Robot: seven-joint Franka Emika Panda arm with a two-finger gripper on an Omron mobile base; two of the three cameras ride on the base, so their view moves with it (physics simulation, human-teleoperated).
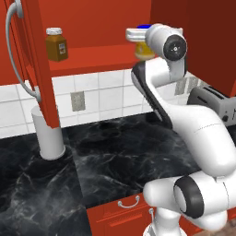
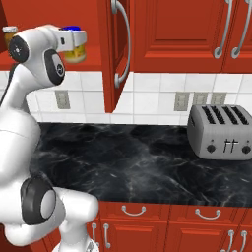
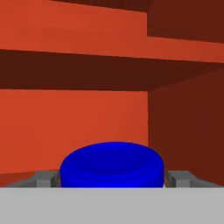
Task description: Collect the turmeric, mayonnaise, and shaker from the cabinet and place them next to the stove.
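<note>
No text on any label is readable.

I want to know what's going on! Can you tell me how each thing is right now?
cabinet: door open
turmeric: upright on shelf, lid on
mayonnaise: on shelf, blue lid on, between the hand's fingers
hand: open around the mayonnaise
toaster: slots empty

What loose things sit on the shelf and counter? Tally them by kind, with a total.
Jars: 2, the turmeric and the mayonnaise
Toasters: 1, the toaster
Paper-towel rolls: 1, the paper-towel roll
Total: 4
</note>
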